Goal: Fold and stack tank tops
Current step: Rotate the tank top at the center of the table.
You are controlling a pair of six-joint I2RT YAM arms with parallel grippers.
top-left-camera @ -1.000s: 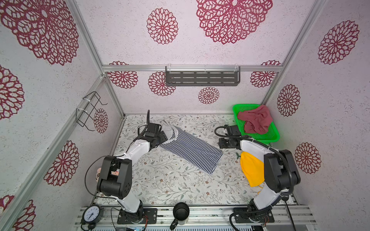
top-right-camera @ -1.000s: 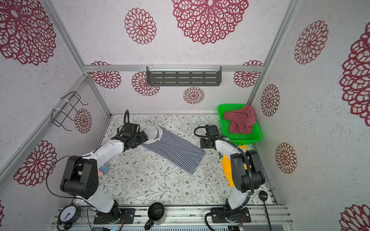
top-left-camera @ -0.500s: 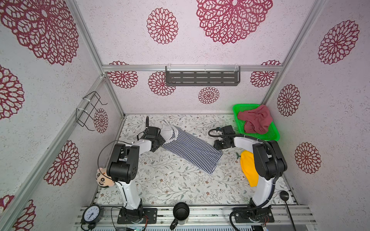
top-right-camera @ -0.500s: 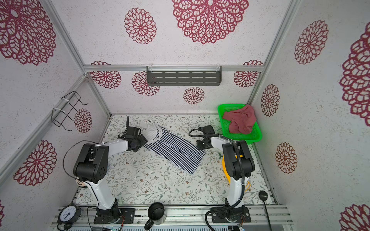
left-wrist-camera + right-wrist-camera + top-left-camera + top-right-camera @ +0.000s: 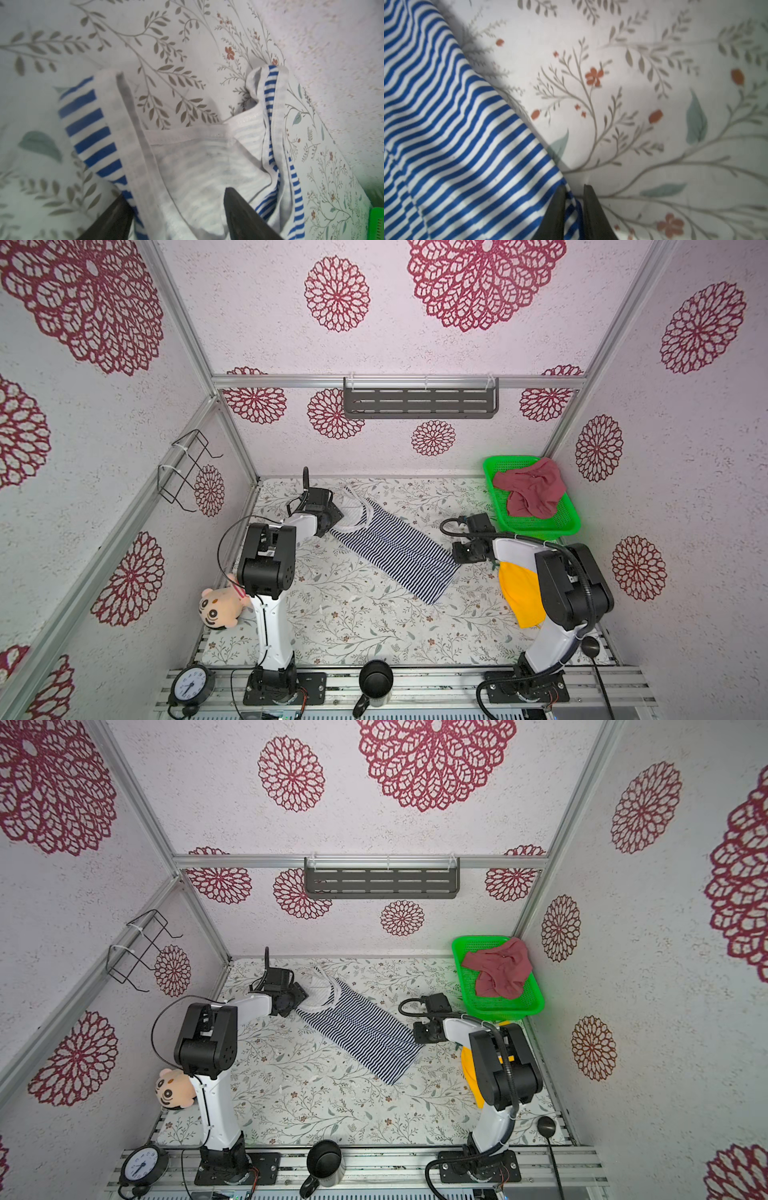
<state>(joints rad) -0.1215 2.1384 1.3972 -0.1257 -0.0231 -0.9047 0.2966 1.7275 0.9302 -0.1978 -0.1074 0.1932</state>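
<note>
Left of centre, the left gripper (image 5: 334, 517) straddles the striped tank top (image 5: 395, 549) at its neckline, jaws apart, and should clamp before lifting. Right of centre, the right gripper (image 5: 456, 555) pinches the hem. Upper right, the maroon tank top (image 5: 530, 493) lies in the green basket (image 5: 536, 529).

No legible text, label, brand or sign. Clock (image 5: 191, 686) on the front rail, left end: dial numerals too small to read in both top views.
</note>
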